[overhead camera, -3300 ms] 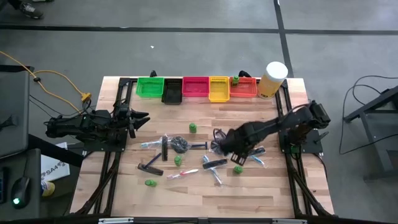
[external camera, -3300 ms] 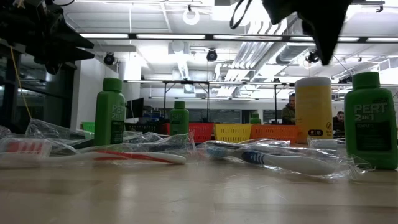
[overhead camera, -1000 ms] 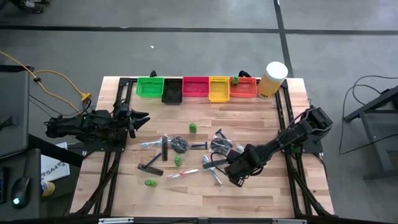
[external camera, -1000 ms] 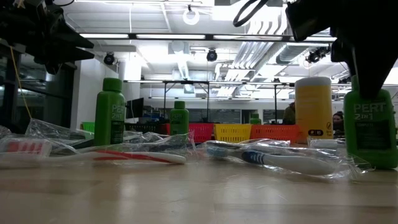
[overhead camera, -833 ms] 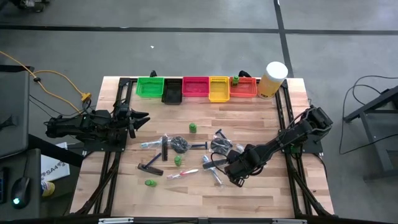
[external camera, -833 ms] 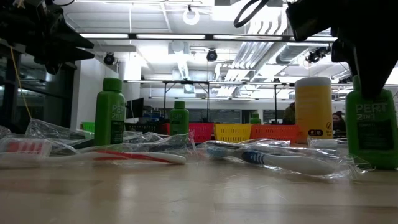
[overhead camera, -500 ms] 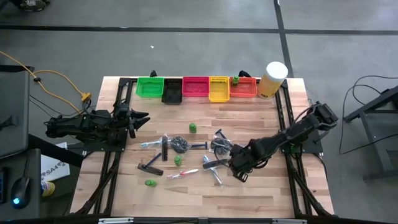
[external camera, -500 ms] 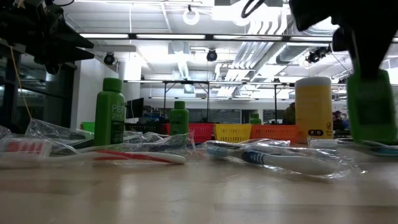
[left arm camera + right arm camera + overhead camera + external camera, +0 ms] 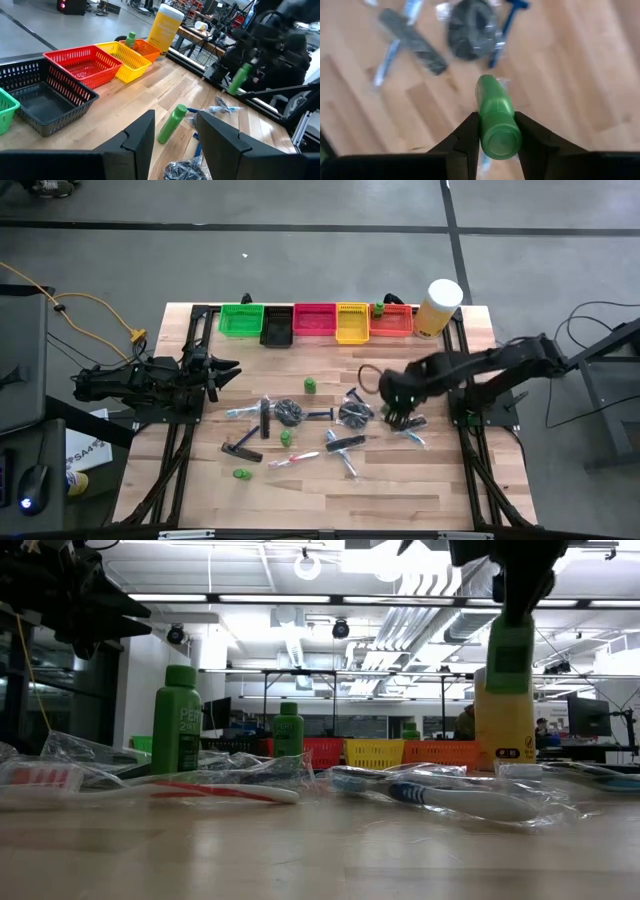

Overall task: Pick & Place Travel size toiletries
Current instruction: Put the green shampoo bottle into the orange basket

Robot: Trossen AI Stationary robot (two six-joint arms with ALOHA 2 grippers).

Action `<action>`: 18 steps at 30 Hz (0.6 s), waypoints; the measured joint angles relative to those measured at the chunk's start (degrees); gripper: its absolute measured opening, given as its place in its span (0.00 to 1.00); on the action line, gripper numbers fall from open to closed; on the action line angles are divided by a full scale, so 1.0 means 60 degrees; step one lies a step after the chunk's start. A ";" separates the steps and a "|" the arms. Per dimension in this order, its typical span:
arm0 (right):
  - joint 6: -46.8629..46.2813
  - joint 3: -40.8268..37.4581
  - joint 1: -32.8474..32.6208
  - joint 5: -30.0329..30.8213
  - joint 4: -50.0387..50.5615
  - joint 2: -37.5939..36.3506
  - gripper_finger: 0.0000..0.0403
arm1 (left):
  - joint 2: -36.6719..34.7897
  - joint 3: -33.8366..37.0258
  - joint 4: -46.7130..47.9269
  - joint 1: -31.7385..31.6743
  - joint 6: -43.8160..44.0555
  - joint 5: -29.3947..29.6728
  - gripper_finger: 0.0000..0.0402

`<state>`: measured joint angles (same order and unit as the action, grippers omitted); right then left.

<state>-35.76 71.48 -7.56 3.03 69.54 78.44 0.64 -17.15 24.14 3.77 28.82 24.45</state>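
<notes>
Relocated since the earlier frame: right tool [image 9: 496, 131], now hanging above the surface [image 9: 320, 485] near the wrapped dark disc [image 9: 354, 413], is gripping a little green bottle [image 9: 495, 116] it has lifted from the front clutter. Left tool [image 9: 174, 131] is waiting at the surface's left edge, fingers parted around nothing. Remaining items are lying mid-surface: green bottles [image 9: 309, 385], black combs [image 9: 242, 449], wrapped toothbrushes [image 9: 440, 795]. Coloured bins [image 9: 315, 320] are lining the far edge beside a yellow cylinder [image 9: 439, 306].
</notes>
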 joint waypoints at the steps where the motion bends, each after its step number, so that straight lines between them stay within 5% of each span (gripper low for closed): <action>1: 0.0434 0.0000 0.0374 0.0001 0.0054 -0.0021 0.23 | 0.0004 0.0000 0.0004 -0.0001 -0.0001 0.0000 0.37; 18: 0.7783 0.0007 0.6911 0.0919 -0.1412 0.0065 0.23 | 0.0004 0.0000 0.0000 0.0002 0.0003 0.0000 0.37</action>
<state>10.94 71.52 33.90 8.54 61.07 78.83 0.67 -17.15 24.14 3.78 28.84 24.45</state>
